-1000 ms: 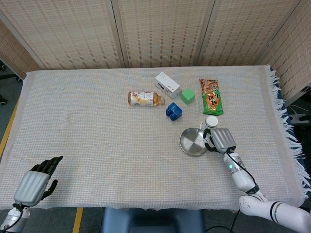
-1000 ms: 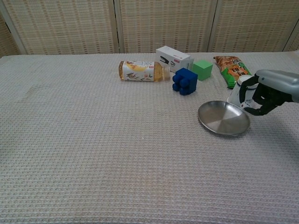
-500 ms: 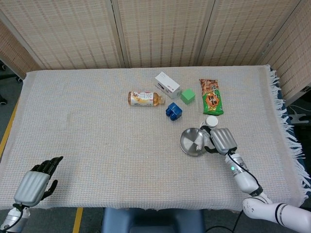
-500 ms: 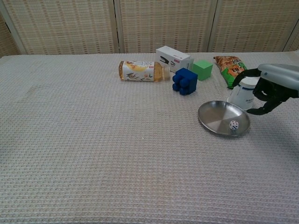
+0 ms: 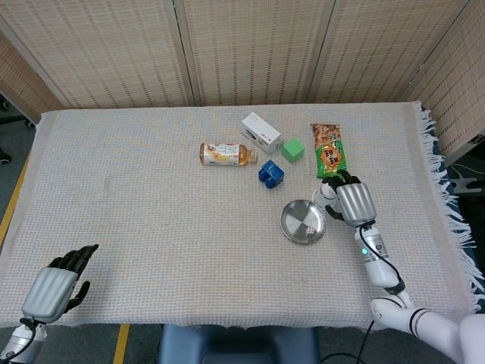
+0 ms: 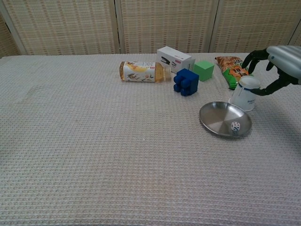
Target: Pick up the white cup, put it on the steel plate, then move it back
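The white cup (image 6: 244,93) stands upside down on the cloth, just behind the right rim of the steel plate (image 6: 214,117). A small white die (image 6: 235,125) lies on the plate. My right hand (image 6: 277,66) hovers above and to the right of the cup with its fingers spread, not touching it. In the head view the right hand (image 5: 353,203) covers part of the cup (image 5: 327,192), with the plate (image 5: 292,221) to its left. My left hand (image 5: 57,287) hovers at the near left corner, holding nothing.
Behind the plate lie a blue block (image 6: 186,81), a green cube (image 6: 203,70), a white box (image 6: 175,59), a bottle on its side (image 6: 142,71) and a green snack bag (image 6: 231,68). The table's fringed right edge (image 5: 447,197) is near the right arm.
My right hand let go of the cup, opened, and lifted up and back to the right. The die came into sight on the plate. The left hand stayed still.
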`<state>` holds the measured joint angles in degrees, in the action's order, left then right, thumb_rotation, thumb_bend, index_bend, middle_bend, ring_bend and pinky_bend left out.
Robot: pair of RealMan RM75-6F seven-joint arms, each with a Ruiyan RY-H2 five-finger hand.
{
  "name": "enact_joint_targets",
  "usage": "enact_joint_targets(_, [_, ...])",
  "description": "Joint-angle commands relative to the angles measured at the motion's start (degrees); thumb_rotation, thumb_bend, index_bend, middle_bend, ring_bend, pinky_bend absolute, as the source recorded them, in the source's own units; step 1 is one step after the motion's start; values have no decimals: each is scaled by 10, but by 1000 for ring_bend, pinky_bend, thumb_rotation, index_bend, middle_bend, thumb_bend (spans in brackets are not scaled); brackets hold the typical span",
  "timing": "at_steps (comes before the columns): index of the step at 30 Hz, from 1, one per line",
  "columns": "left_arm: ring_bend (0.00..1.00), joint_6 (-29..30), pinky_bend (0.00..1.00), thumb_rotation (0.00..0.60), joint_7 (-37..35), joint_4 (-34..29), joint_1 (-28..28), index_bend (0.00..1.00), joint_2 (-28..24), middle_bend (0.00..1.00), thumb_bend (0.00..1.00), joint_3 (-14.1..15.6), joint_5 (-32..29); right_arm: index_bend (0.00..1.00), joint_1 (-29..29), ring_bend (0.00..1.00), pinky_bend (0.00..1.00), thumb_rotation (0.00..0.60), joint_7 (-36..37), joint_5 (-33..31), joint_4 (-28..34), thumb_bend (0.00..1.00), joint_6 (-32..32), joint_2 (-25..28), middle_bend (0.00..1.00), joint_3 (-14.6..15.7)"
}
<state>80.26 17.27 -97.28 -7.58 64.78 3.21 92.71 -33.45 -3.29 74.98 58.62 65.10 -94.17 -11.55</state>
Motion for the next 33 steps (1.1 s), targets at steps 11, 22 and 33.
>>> enact_joint_targets(11, [199, -2, 374, 600, 3, -1, -1, 71, 1, 137, 452, 0, -1, 326, -35, 154, 329, 600, 79, -13, -101, 113, -57, -45, 345, -23])
enact_joint_targets(22, [199, -1, 374, 600, 2, -1, 0, 71, 1, 137, 451, 0, -1, 359, -41, 196, 413, 600, 83, -24, -140, 116, -92, -62, 345, -20])
enact_joint_targets(33, [199, -1, 375, 600, 2, -1, 0, 71, 1, 137, 451, -1, -2, 509, -32, 451, 633, 600, 48, -19, -134, 123, -44, -65, 490, -25])
